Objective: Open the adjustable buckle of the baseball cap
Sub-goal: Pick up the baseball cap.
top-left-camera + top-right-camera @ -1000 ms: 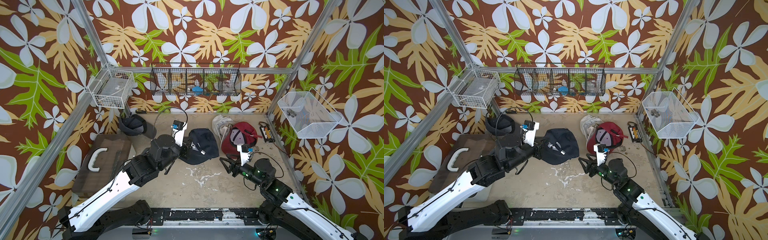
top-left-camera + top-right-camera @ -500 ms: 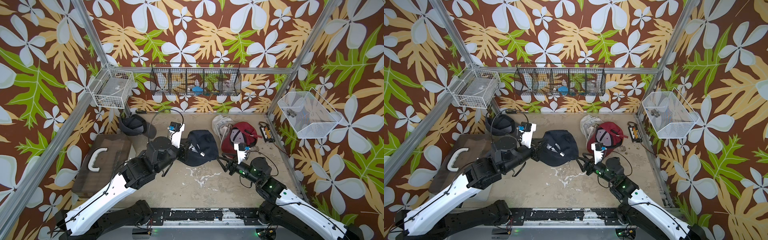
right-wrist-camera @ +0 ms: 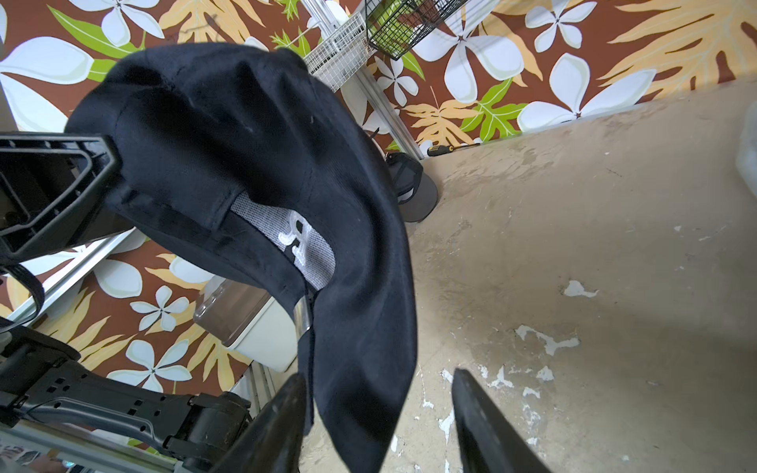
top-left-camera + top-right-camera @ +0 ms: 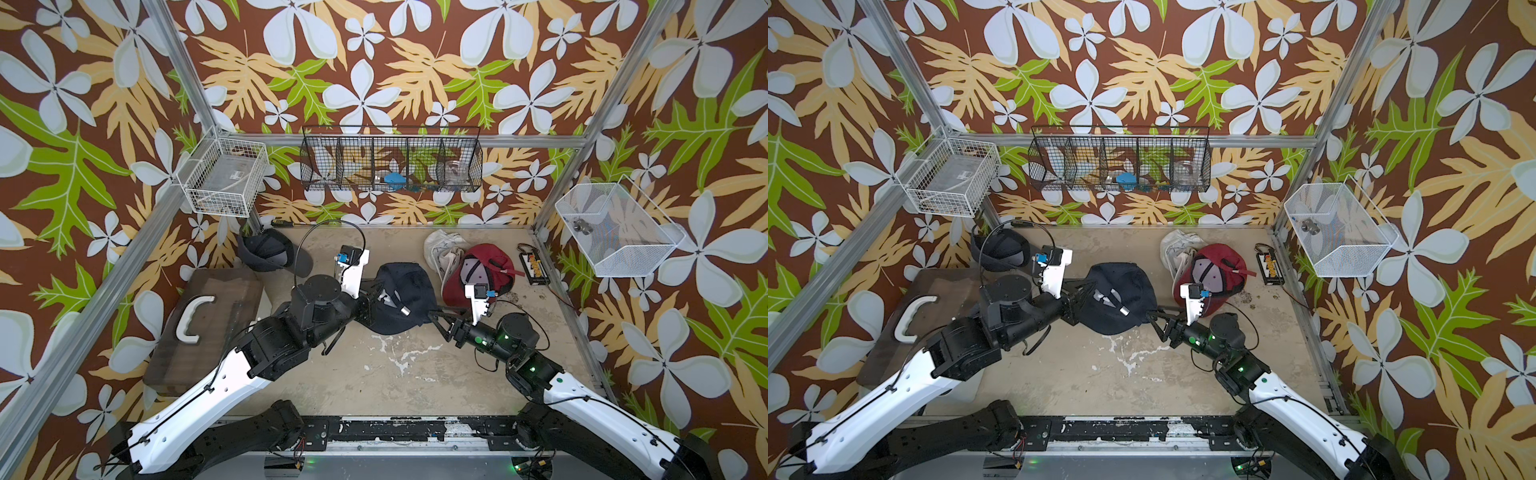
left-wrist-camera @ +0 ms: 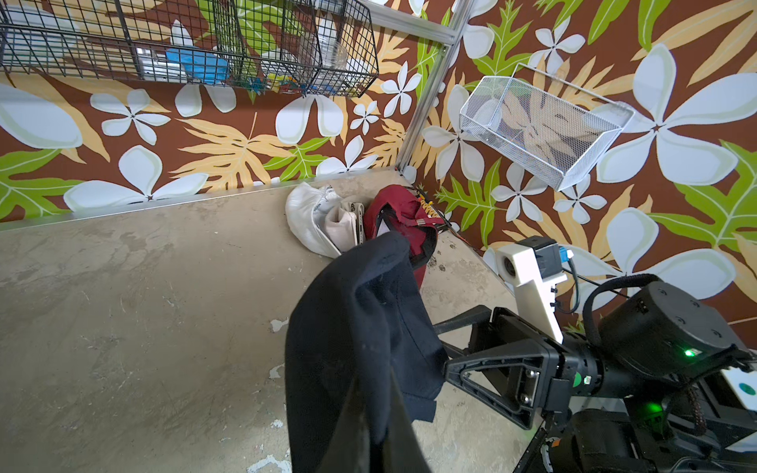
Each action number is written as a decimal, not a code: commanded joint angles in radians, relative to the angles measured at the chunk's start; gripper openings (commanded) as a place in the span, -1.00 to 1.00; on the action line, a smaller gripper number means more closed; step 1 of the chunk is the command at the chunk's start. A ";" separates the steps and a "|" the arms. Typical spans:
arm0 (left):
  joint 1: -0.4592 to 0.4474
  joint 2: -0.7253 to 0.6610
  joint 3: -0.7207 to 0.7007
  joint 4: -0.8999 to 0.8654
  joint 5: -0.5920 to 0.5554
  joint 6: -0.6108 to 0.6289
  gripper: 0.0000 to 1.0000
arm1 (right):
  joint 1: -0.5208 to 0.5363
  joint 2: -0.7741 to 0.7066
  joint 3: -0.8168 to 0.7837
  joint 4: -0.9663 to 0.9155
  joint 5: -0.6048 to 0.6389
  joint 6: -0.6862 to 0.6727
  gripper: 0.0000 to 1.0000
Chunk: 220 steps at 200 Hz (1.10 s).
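The left gripper (image 4: 367, 304) grips the black cap (image 4: 409, 291) at its left edge; the right gripper (image 4: 438, 319), jaws parted, sits at its right edge.

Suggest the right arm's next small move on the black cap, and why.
Probably nudge the right gripper toward the metal buckle and close beside it. The left gripper is shut on the black cap, holding it up, while the right jaws stand open around the cap's edge, short of the buckle.
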 commanded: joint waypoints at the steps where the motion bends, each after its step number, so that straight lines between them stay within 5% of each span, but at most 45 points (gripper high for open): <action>1: -0.002 -0.001 -0.002 0.023 0.010 -0.010 -1.00 | 0.000 0.001 -0.004 0.062 -0.026 0.023 0.09; 88: -0.002 0.001 -0.027 0.040 0.012 -0.012 -1.00 | 0.000 0.027 0.007 0.091 -0.106 0.033 -0.83; 136: -0.001 0.026 -0.066 0.042 0.010 -0.011 -1.00 | 0.000 -0.014 0.011 0.063 -0.117 0.016 -1.00; 220: -0.002 0.045 -0.106 0.038 -0.032 0.005 -1.00 | 0.000 -0.098 0.049 -0.025 -0.120 -0.020 -1.00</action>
